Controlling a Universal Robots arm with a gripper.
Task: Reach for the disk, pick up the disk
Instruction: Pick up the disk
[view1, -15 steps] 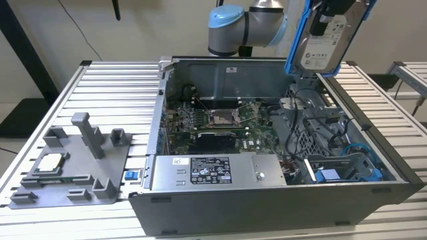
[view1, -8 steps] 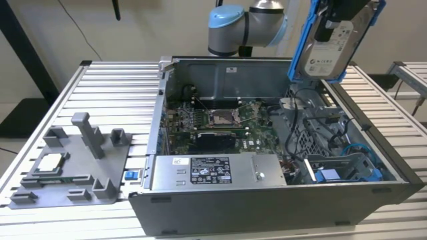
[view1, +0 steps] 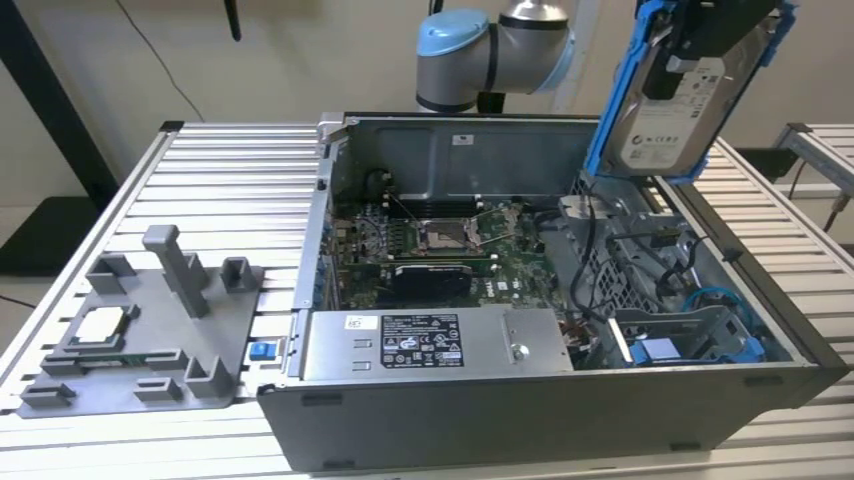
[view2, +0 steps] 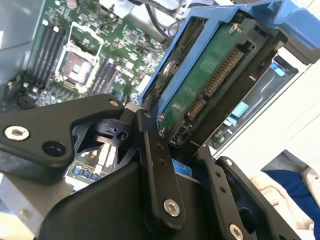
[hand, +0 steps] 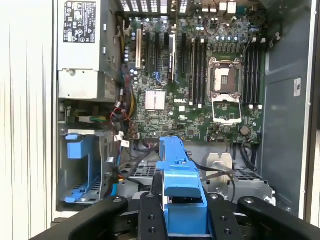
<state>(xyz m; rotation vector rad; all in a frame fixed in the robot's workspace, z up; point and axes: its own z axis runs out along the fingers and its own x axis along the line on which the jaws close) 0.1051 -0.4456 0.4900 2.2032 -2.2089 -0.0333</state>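
tool (hand: 182, 210) clamped on disk (view1: 674, 95); held above open case (view1: 534, 400); white printed label faces out

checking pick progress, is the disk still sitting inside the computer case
No, in the exterior view the disk hangs in the hand above the open computer case, clear of its drive bay.

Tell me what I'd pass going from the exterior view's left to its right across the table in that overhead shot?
Grey plastic fixture with a small square chip on it → long grey box with a sticker inside the open computer case → the disk, raised above the case's right part in the gripper → blue drive bay.
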